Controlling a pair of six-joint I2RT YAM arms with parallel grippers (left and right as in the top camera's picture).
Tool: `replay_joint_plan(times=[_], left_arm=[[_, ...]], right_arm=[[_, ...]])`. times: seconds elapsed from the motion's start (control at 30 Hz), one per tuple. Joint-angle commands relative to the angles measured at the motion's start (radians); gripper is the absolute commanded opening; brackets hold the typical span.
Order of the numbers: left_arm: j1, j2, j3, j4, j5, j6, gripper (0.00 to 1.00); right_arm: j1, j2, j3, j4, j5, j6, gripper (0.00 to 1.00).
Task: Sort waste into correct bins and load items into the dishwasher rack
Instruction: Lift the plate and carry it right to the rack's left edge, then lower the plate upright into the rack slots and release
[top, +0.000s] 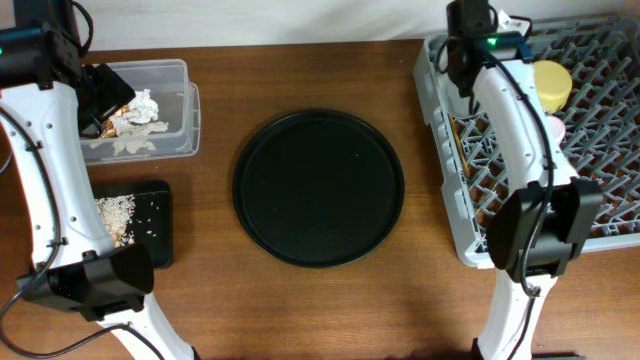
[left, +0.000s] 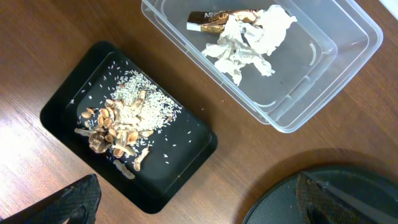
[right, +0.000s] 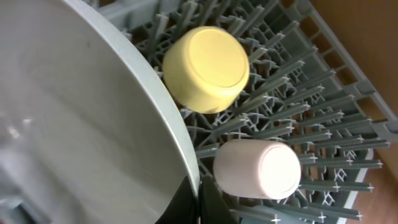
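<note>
- Only my right wrist view shows the plate (right: 81, 112) clearly, its rim at my clenched right gripper (right: 198, 202).
- Left gripper (left: 198, 190) released; scraps (left: 118, 127) lie just ahead in the tray (left: 65, 106).

overhead: high, straight down on the whole tabletop (top: 215, 300), from the clear tub (top: 190, 110) and shallow black tray (top: 160, 215) at its left edge to the dishwasher rack (top: 600, 120) at its right.
left wrist: nearer, looking down on tub, tray and the round black tray (left: 348, 186)'s rim; overhead shares all three.
right wrist: very close inside the rack, on the plate (right: 81, 124), yellow bowl (right: 208, 65) and pink cup (right: 258, 168).
</note>
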Motion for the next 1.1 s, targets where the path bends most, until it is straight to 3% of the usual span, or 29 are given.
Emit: replay_joint_plan(times=[0.0, 0.07, 0.1, 0.13, 0.2, 0.33, 0.57, 0.77, 0.9, 1.07], left_arm=[[0.005, -0.008, 0.009, -0.001, -0.007, 0.005, 0.99], [0.005, -0.008, 0.009, -0.001, -0.007, 0.005, 0.99], [0.005, -0.008, 0.009, -0.001, -0.007, 0.005, 0.99], [0.005, -0.008, 0.009, -0.001, -0.007, 0.005, 0.99], [0.005, -0.008, 0.009, -0.001, -0.007, 0.005, 0.99], [0.005, -0.008, 0.009, -0.001, -0.007, 0.005, 0.99], [0.005, -0.008, 0.009, -0.001, -0.007, 0.005, 0.99], [0.005, -0.008, 0.009, -0.001, -0.007, 0.005, 0.99], [0.005, -0.008, 0.009, -0.001, -0.007, 0.005, 0.99], [0.005, -0.008, 0.009, -0.001, -0.007, 0.005, 0.99]], right_arm=[[0.049, -0.001, 0.004, 0.000, 0.019, 0.014, 0.05], [0.068, -0.008, 0.026, -0.013, 0.018, 0.008, 0.14], [0.074, -0.011, 0.034, -0.016, 0.014, -0.003, 0.33], [0.085, -0.022, 0.053, -0.027, 0.013, -0.016, 0.61], [0.093, -0.042, 0.081, -0.050, -0.003, -0.023, 0.90], [0.097, -0.103, 0.192, -0.158, -0.144, -0.023, 0.99], [0.098, -0.269, 0.275, -0.374, -0.407, -0.009, 0.98], [0.101, -0.436, 0.272, -0.596, -0.431, 0.042, 0.98], [0.141, -0.555, 0.179, -0.623, -0.457, 0.008, 0.98], [0.242, -0.758, -0.074, -0.595, -0.457, 0.042, 0.99]])
